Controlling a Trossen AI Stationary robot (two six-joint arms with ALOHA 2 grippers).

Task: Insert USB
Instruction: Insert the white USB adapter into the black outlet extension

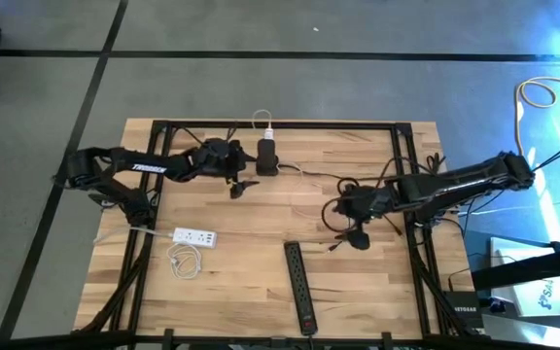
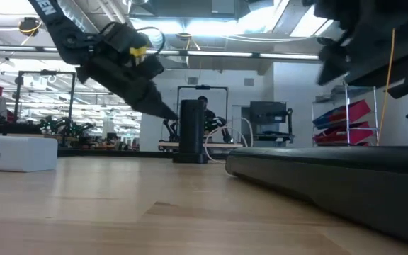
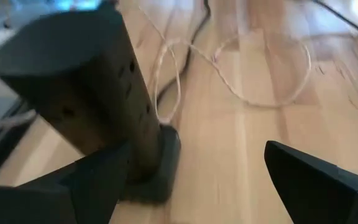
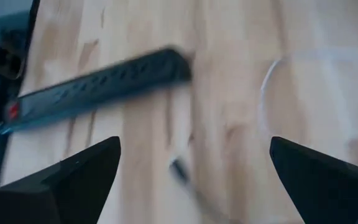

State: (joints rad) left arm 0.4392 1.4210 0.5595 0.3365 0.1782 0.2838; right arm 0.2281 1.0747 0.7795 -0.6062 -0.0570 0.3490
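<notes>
A black tower power strip [image 1: 267, 156] stands upright on its base at the far middle of the table, with a white plug [image 1: 267, 131] at its far side. My left gripper [image 1: 242, 185] is open and empty just to the near left of the tower [image 3: 92, 93]; it also shows in the low view [image 2: 154, 106]. My right gripper [image 1: 350, 236] is open and empty at the right middle, above the table. A thin cable's dark plug end [image 4: 179, 169] lies on the wood in front of it.
A flat black power strip [image 1: 300, 287] lies at the near middle and shows in the right wrist view [image 4: 98, 87]. A white power strip [image 1: 194, 236] and a coiled white cable [image 1: 185, 261] lie at the near left. A thin pale cable [image 3: 241, 93] loops beside the tower.
</notes>
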